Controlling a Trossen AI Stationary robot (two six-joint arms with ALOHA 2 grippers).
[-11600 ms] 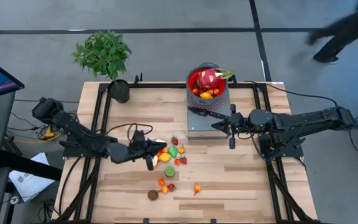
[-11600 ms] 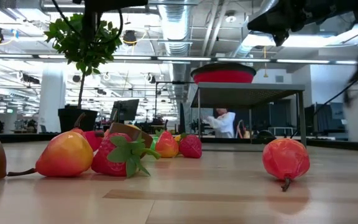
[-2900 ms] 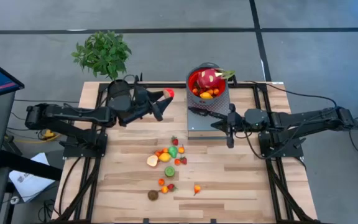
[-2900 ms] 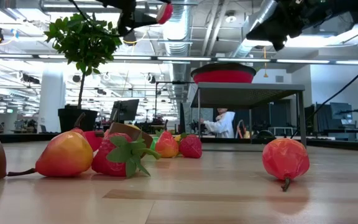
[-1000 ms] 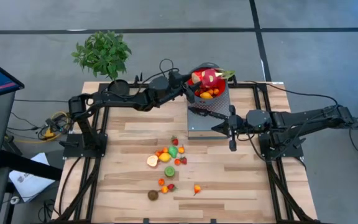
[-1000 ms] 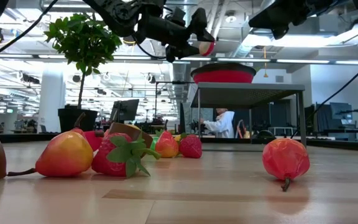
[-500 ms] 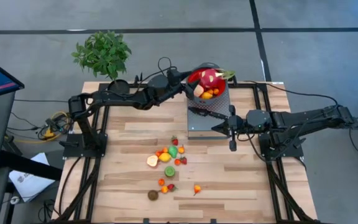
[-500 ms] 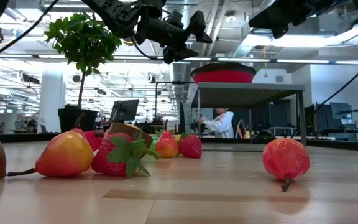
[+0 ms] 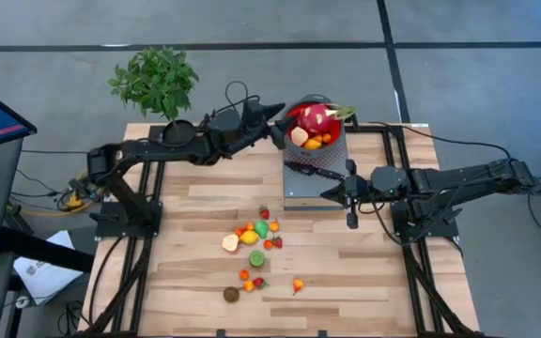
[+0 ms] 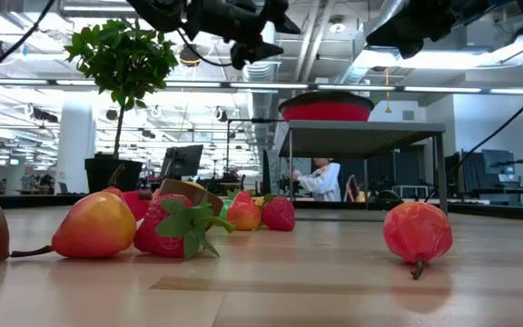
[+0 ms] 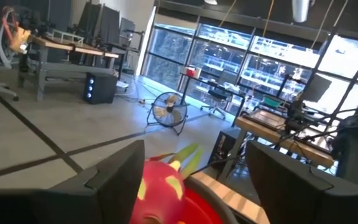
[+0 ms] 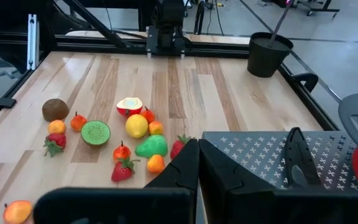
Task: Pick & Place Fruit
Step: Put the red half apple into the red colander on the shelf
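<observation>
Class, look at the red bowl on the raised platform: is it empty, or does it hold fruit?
It holds fruit. The red bowl contains the dragon fruit and several small orange and yellow pieces, seen from above.

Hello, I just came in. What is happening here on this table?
A two-arm robot is moving toy fruit into a red bowl on a grey stand at the back of the table. The left hand is open and empty beside the bowl, which holds a dragon fruit and small fruits. The right hand waits shut near the stand. More fruit lies on the table.
</observation>
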